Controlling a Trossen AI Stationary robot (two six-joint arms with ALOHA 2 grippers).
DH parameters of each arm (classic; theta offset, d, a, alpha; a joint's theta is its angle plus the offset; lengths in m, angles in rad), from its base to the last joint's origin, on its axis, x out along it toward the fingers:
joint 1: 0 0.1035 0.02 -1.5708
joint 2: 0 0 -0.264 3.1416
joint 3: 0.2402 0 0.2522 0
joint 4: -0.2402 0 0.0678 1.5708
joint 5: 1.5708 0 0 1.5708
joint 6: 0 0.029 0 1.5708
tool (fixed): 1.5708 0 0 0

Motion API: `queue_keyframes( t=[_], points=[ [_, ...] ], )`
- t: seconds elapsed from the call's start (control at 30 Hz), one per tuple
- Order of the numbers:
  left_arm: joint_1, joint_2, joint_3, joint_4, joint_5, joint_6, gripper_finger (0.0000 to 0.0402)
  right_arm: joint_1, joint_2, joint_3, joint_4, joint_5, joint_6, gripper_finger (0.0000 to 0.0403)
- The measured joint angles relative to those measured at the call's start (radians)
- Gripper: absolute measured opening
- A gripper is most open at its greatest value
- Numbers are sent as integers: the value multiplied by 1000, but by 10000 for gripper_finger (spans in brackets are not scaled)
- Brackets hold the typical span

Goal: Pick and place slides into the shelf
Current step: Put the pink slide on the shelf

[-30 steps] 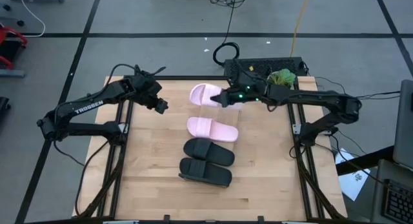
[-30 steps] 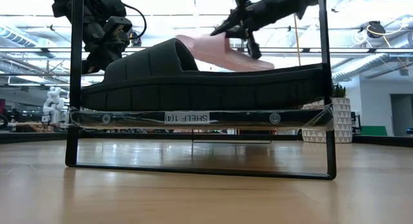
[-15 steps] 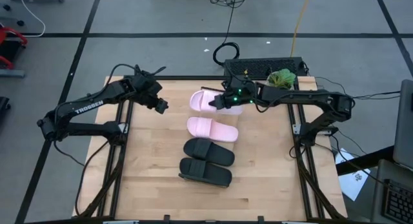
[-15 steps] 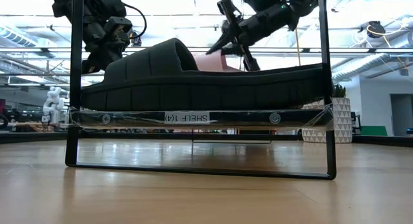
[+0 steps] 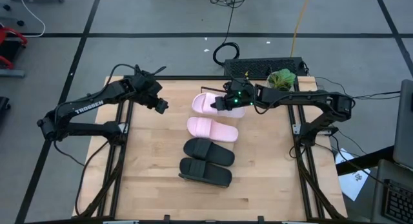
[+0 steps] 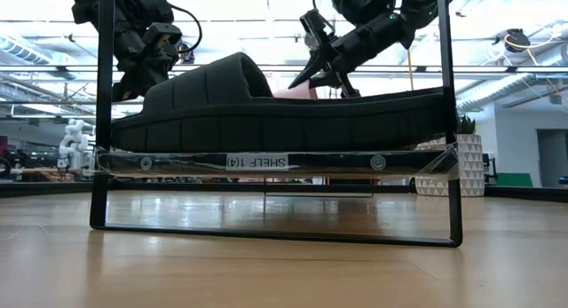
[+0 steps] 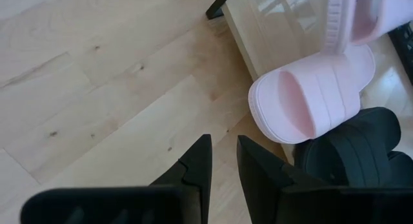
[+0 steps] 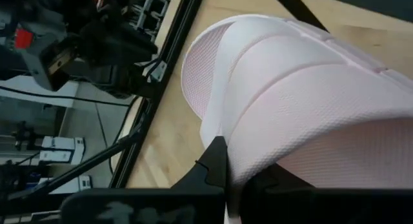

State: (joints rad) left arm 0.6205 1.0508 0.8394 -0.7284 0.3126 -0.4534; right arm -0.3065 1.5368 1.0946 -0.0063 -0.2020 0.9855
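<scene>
The shelf (image 5: 233, 117) runs down the middle of the table from far to near; its near end (image 6: 257, 161) fills the low view. On it lie a pale pink slide (image 5: 211, 128) and two black slides (image 5: 208, 151) (image 5: 205, 172), sole down. My right gripper (image 5: 227, 102) is shut on the second pink slide (image 5: 208, 102) over the shelf's far end. Whether that slide touches the board, I cannot tell. My left gripper (image 5: 160, 106) waits left of the shelf, holding nothing, its fingers (image 7: 201, 161) shut to a narrow slit. My right gripper pinches the pink slide's wide strap at its edge (image 8: 222, 130) between the two fingers. One finger (image 8: 216, 161) shows beside the strap; the strap hides most of the other. The fingers slant down from the table's right side. The slide lies roughly level, its length across the shelf.
A black box (image 5: 264, 66) with cables and a green object (image 5: 282, 76) sit at the table's far edge, behind the right arm. Dark frame rails run along the table's left (image 5: 122, 140) and right (image 5: 298, 146) sides. Bare wood (image 5: 155, 159) lies left of the shelf.
My right gripper has come down toward the shelf's far end with the pink slide and tipped its fingers more steeply downward. The slide, earlier tilted high above the black slides in the low view, now sits low and nearly level behind them. It stays held.
</scene>
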Motion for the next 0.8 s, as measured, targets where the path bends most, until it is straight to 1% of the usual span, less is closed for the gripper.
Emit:
queue_keyframes(
  t=[0.2,0.37,0.43,0.8],
  points=[
    [0,0,0,0,0,-1,70,-6,30,0,9,-6,15,0],
    [0,0,0,0,0,-2,70,-1,101,0,86,-12,21,0],
    [0,0,0,0,0,-2,70,-7,124,0,122,-31,28,0],
    [0,0,0,0,0,-1,70,-41,161,0,95,-37,21,0]
  ],
)
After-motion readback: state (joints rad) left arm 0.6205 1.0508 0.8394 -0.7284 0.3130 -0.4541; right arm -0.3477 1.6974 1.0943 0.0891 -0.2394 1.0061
